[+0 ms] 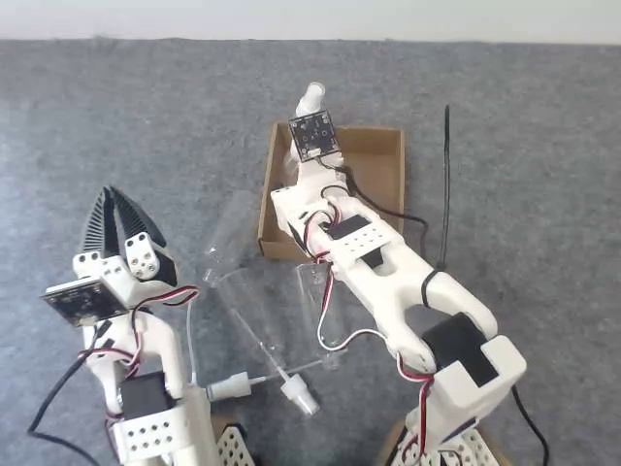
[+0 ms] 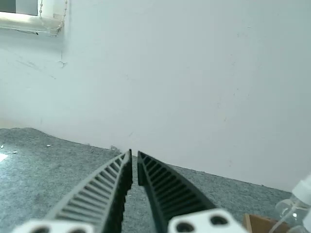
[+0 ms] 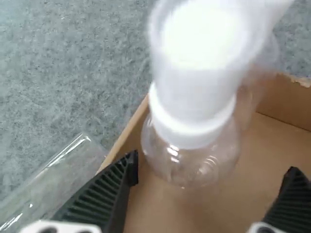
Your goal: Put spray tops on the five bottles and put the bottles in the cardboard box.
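The right gripper [image 3: 212,162] hangs over the cardboard box [image 3: 284,141], jaws wide apart, with a capped bottle [image 3: 192,145] standing inside it, while the left gripper [image 2: 134,154] has its jaws almost together.

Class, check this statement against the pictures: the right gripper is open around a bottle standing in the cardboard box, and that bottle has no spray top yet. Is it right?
Not quite. The bottle does have a white spray top on it, as the right wrist view shows. The rest holds: the right gripper is open around it, in the cardboard box.
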